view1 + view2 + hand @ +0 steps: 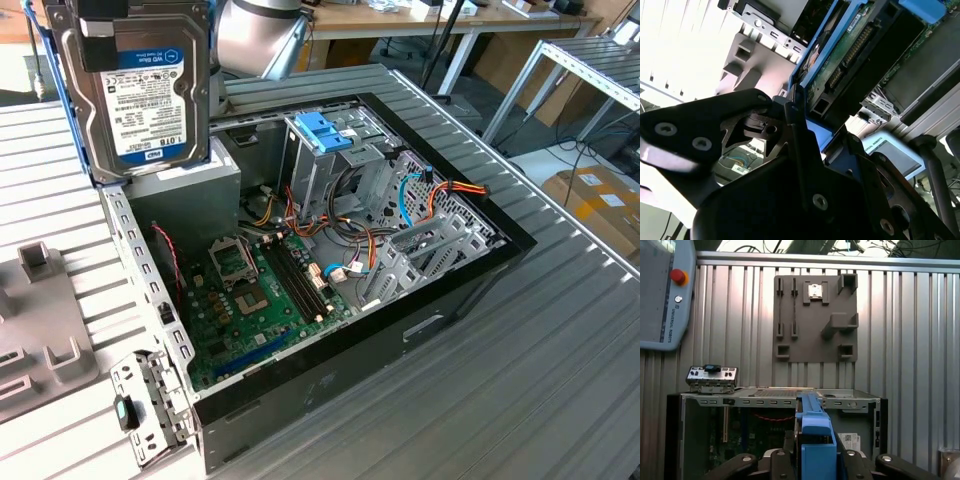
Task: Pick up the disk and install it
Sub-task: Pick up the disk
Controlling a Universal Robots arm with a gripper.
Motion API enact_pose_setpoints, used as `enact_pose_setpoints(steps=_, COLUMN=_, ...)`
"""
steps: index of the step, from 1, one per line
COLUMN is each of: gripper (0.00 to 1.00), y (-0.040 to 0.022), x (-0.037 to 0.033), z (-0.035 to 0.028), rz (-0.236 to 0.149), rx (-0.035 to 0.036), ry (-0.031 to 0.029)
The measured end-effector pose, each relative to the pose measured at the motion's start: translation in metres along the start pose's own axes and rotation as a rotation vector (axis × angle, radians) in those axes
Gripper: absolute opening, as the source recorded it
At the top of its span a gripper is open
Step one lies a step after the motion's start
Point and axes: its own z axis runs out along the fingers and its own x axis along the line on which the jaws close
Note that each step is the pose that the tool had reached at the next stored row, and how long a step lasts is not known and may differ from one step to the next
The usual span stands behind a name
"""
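Note:
The disk hangs upright in the air at the exterior view's upper left, above the far left corner of the open computer case. It is silver-grey metal with a white and blue label and blue carrier rails along its edges. My gripper is shut on its upper end, with a black finger lying over the label side. In the second wrist view the gripper clamps the blue rail of the disk, whose circuit side shows. The first wrist view has the disk edge-on in the gripper, above the case.
Inside the case stand a metal drive cage with a light-blue latch, a grey power-supply box, the motherboard and loose cables. A grey fixture plate and a small metal bracket lie beside it. A teach pendant rests on the ribbed table.

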Motion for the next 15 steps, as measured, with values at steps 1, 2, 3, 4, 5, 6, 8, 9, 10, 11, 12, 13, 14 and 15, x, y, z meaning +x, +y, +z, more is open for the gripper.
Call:
enact_pose_setpoints(steps=1, gripper=0.37, y=-0.0006, x=0.0004, z=0.0, rz=0.0, rx=0.0, ry=0.0)
enact_pose_setpoints(steps=2, gripper=0.37, y=-0.0012, x=0.0008, z=0.0, rz=0.0, rx=0.0, ry=0.0)
enact_pose_setpoints(steps=3, gripper=0.37, y=-0.002, x=0.0013, z=0.0, rz=0.0, rx=0.0, ry=0.0)
enact_pose_setpoints(steps=4, gripper=0.37, y=-0.0025, x=0.0017, z=0.0, rz=0.0, rx=0.0, ry=0.0)
enact_pose_setpoints(steps=5, gripper=0.37, y=-0.0032, x=0.002, z=0.0, rz=0.0, rx=0.0, ry=0.0)
enact_pose_setpoints(steps=6, gripper=0.37, y=-0.0038, x=0.0024, z=0.0, rz=0.0, rx=-0.0001, ry=0.0001)
enact_pose_setpoints(steps=8, gripper=0.37, y=-0.0054, x=0.0031, z=0.0, rz=0.0, rx=-0.0002, ry=0.0001)
enact_pose_setpoints(steps=9, gripper=0.37, y=-0.0072, x=0.0038, z=0.0001, rz=0.0, rx=0.0, ry=-0.0001)
enact_pose_setpoints(steps=10, gripper=0.37, y=-0.0081, x=0.0041, z=0.0001, rz=0.0, rx=-0.0001, ry=-0.0001)
enact_pose_setpoints(steps=11, gripper=0.37, y=-0.009, x=0.0045, z=0.0001, rz=0.0, rx=-0.0001, ry=0.0)
enact_pose_setpoints(steps=12, gripper=0.37, y=-0.0104, x=0.005, z=0.0001, rz=0.0, rx=-0.0003, ry=0.0001)
enact_pose_setpoints(steps=13, gripper=0.37, y=-0.0119, x=0.0057, z=0.0001, rz=0.0, rx=-0.0003, ry=0.0001)
enact_pose_setpoints(steps=14, gripper=0.37, y=-0.0129, x=0.0062, z=0.0, rz=0.0, rx=-0.0004, ry=0.0001)
enact_pose_setpoints(steps=15, gripper=0.37, y=-0.0137, x=0.0066, z=0.0, rz=0.0, rx=-0.0004, ry=0.0001)
